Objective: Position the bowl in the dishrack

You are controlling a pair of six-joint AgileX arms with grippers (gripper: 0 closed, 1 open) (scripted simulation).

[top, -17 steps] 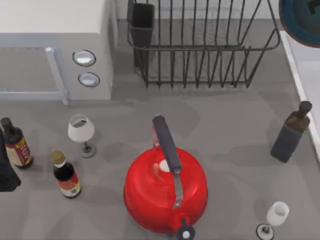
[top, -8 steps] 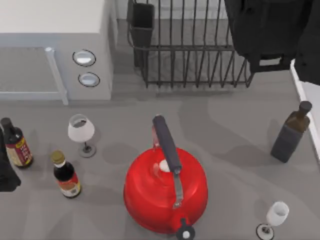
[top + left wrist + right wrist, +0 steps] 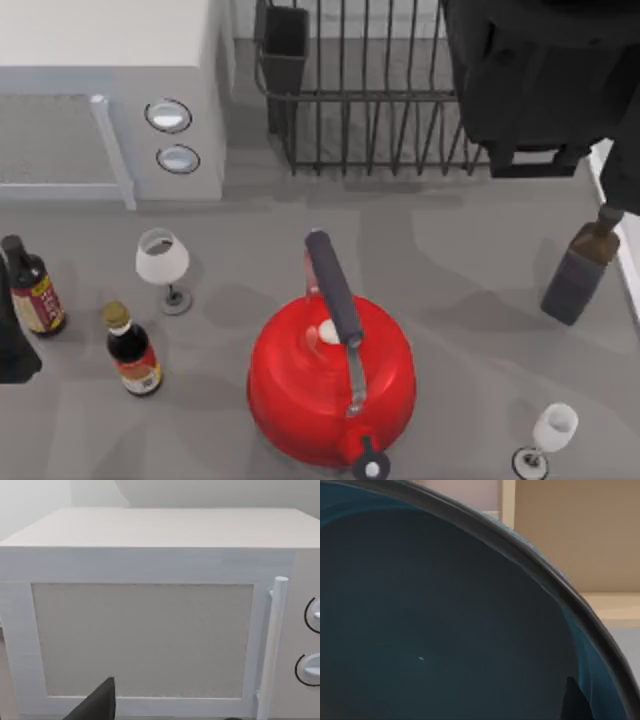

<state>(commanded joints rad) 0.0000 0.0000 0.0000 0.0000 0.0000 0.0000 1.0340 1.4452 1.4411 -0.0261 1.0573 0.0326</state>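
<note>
The bowl (image 3: pixel 435 630) sits very close in the right wrist view, showing its teal-blue inside and dark rim. My right gripper is shut on it, with one fingertip (image 3: pixel 574 700) lying inside near the rim. In the top view my right arm (image 3: pixel 540 70) is a black mass over the right end of the dishrack (image 3: pixel 380 110) and hides the bowl. The dishrack is a black wire rack at the back with a black utensil cup (image 3: pixel 285 45) on its left corner. My left arm (image 3: pixel 12 340) is parked at the table's left edge.
A red kettle (image 3: pixel 330 385) stands front centre. A white microwave (image 3: pixel 100 90) fills the back left. Two wine glasses (image 3: pixel 162 262) (image 3: pixel 548 432), two sauce bottles (image 3: pixel 132 352) (image 3: pixel 30 290) and a dark bottle (image 3: pixel 580 268) stand around. A white counter edge (image 3: pixel 612 170) runs along the right.
The bowl was at the top right corner a second ago. My right arm has since come in over the rack's right end and moved slightly nearer, hiding the bowl.
</note>
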